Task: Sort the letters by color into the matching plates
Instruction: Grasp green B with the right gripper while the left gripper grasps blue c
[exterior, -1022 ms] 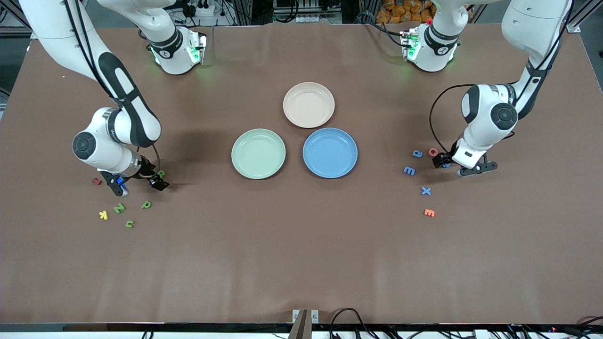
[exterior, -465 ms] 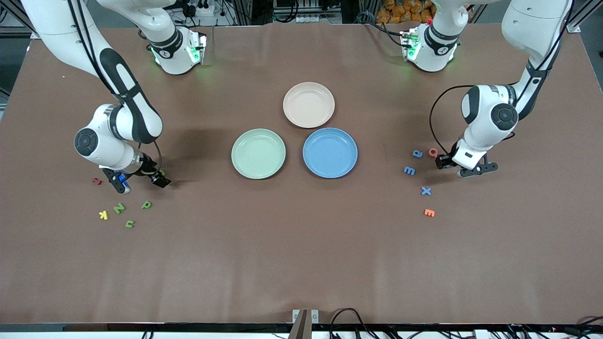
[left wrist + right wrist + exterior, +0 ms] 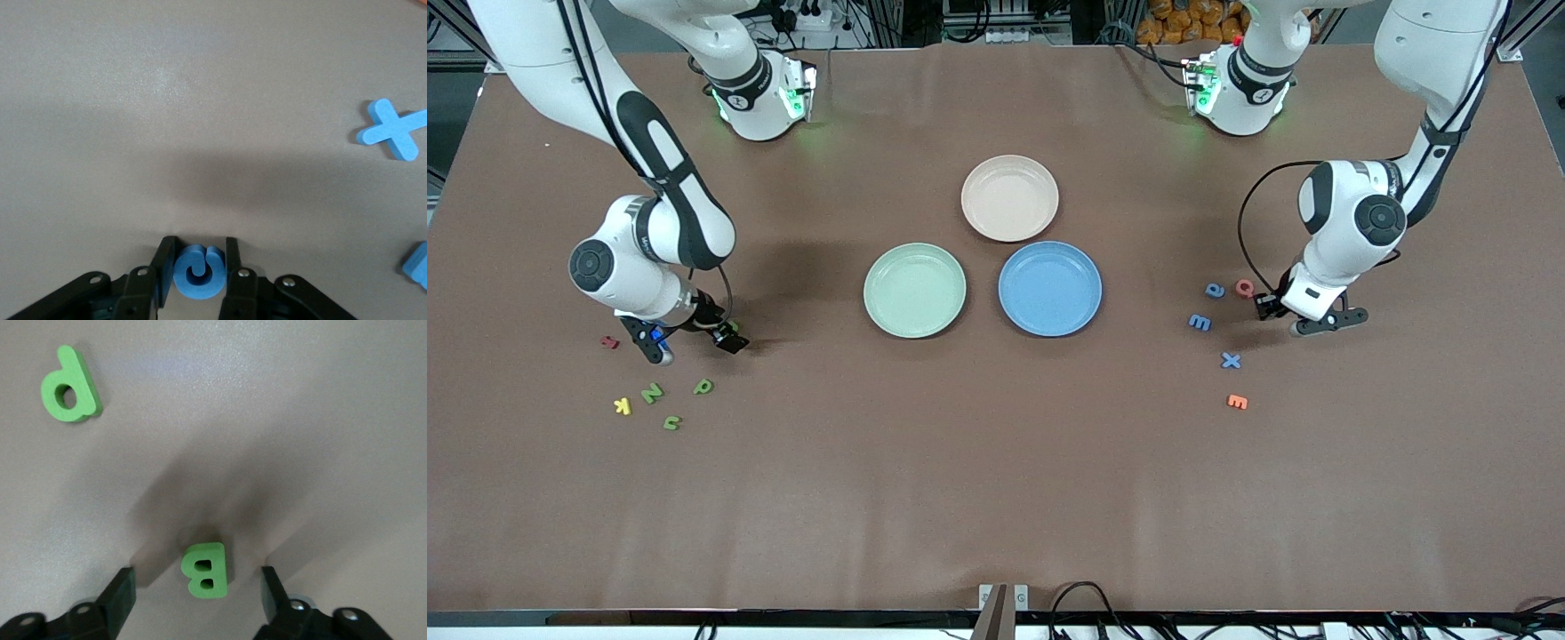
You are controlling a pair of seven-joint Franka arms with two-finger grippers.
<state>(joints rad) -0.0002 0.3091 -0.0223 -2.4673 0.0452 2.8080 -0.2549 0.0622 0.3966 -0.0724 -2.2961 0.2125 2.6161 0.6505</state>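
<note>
Starting lowest in the front view, a green U (image 3: 672,423) lies at lower left with a yellow K (image 3: 622,406), a green N (image 3: 652,392) and a green P (image 3: 703,386) just above it, while at lower right an orange letter (image 3: 1237,402) sits below a blue X (image 3: 1231,360). Higher up on the left of the frame, the right gripper (image 3: 691,345) is down at the table among these letters, a small red letter (image 3: 609,341) beside it toward the frame's edge. In the right wrist view its fingers (image 3: 123,590) stand wide apart, one on each side of a green B (image 3: 205,569) that lies flat between them, touching neither. At mid right of the front view the left gripper (image 3: 1294,317) is also down at the table, near a blue m (image 3: 1200,322), a blue a (image 3: 1215,290) and a red letter (image 3: 1244,287). The left wrist view shows its two fingers (image 3: 165,263) closed tight on a blue C (image 3: 198,271), pressing its two sides. In the centre of the front view the mint green plate (image 3: 914,290) and the blue plate (image 3: 1049,288) sit side by side, nearly touching, both holding no letters. Above them, nearest the arms' bases, is a beige-pink plate (image 3: 1009,197).
</note>
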